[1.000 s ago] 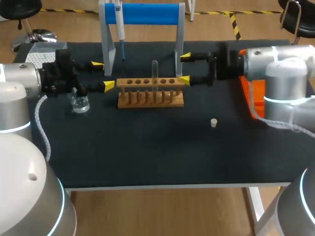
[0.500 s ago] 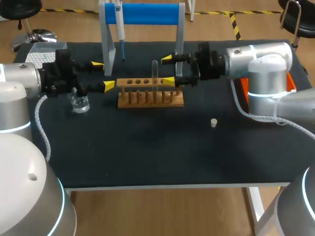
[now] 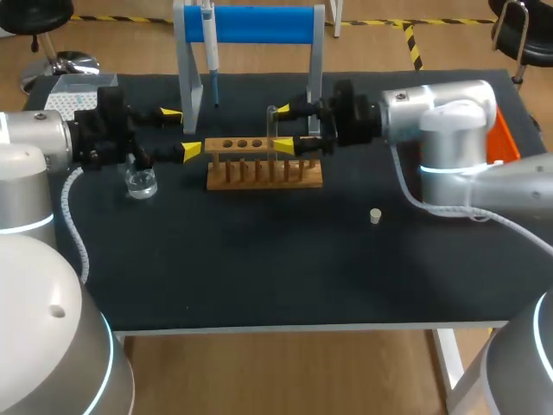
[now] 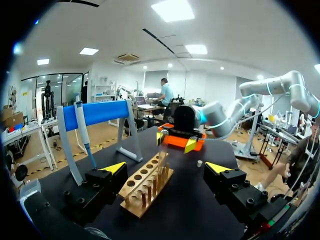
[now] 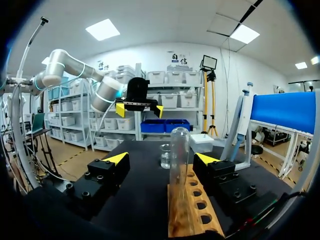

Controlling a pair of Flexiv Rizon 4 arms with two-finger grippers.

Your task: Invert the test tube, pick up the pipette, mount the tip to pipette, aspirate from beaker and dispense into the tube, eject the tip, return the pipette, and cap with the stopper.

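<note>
Glass test tube upright in rack, flanked by right gripper tips; jaws wide open, empty, clear of glass.

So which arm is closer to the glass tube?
The right arm's end effector: open, with the tube in the rack lined up between its tips. The left end effector is past the rack's other end.

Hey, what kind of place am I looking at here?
Most likely a laboratory bench set up for liquid handling: a wooden test tube rack holding an upright clear glass tube, a pipette hanging on a blue-topped stand, and a small clear glass beaker on the black table.
</note>
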